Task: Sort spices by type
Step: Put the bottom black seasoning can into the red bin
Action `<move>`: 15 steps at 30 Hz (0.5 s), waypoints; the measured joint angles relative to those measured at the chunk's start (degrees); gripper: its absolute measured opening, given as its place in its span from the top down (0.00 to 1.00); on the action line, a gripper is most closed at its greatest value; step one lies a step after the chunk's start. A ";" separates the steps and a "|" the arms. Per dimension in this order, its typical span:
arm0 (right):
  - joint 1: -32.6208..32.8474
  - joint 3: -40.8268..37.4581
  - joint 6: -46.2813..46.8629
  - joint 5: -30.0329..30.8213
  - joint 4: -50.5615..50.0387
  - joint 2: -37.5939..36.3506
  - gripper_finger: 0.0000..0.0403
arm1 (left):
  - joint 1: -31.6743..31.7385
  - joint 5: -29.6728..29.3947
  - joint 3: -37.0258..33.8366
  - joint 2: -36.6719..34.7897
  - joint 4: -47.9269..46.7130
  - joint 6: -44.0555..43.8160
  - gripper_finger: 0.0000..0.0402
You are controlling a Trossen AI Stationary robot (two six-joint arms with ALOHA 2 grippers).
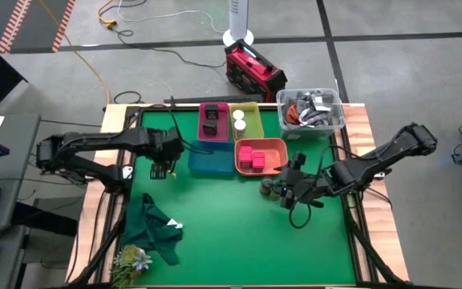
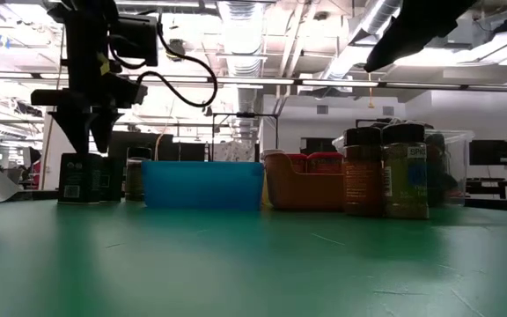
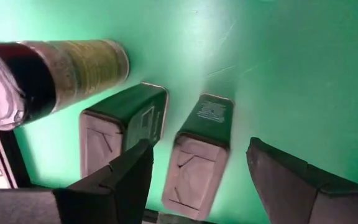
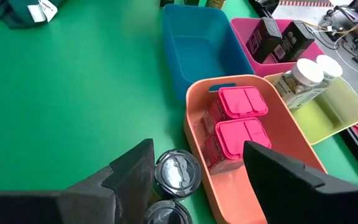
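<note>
My left gripper (image 1: 164, 164) (image 3: 199, 148) is open and hovers just left of the blue tray (image 1: 209, 158). It points down over two dark boxy tins that stand on the mat. One tin (image 3: 199, 149) lies between its fingers and the other (image 3: 124, 124) just outside them. A dark round jar (image 3: 55, 68) stands beside them. In the low view the fingertips (image 2: 86, 132) end just above the tins (image 2: 82, 176). My right gripper (image 1: 293, 185) (image 4: 197, 149) is open beside two dark round jars (image 4: 178, 171) (image 2: 385, 172) in front of the orange tray (image 1: 273, 144).
The orange tray holds magenta-red cubes (image 4: 236, 118). The pink tray (image 1: 202, 120) holds dark tins (image 4: 278, 37), and the yellow-green tray (image 1: 253, 120) holds white-topped jars (image 4: 309, 71). A clear bin of cables (image 1: 311, 110) sits at the far right. A green cloth (image 1: 155, 229) and flowers (image 1: 131, 261) lie near left.
</note>
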 joint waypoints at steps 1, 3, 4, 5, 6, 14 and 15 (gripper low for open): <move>0.00 0.00 -0.06 0.01 -0.04 0.18 0.32 | 0.46 -0.01 0.00 0.02 0.01 0.33 0.39; -0.04 0.00 -0.67 0.06 0.06 1.04 0.32 | 1.18 0.02 0.00 0.00 -0.04 1.03 0.39; -0.07 0.00 -1.20 0.06 0.22 1.51 0.32 | 1.65 0.26 0.00 0.00 -0.18 1.43 0.39; -0.18 0.00 -1.44 0.08 0.34 2.10 0.32 | 2.23 1.00 0.00 0.02 -0.33 2.02 0.39; -0.31 0.00 -1.50 0.10 0.35 2.72 0.32 | 2.91 2.26 0.00 0.05 -0.50 2.58 0.39; -1.03 0.00 -1.10 0.36 0.35 5.77 0.32 | 6.37 5.78 0.00 0.11 -0.58 5.96 0.39; -1.03 0.00 -0.97 0.40 0.45 5.75 0.32 | 6.41 6.05 0.00 0.11 -0.58 6.31 0.39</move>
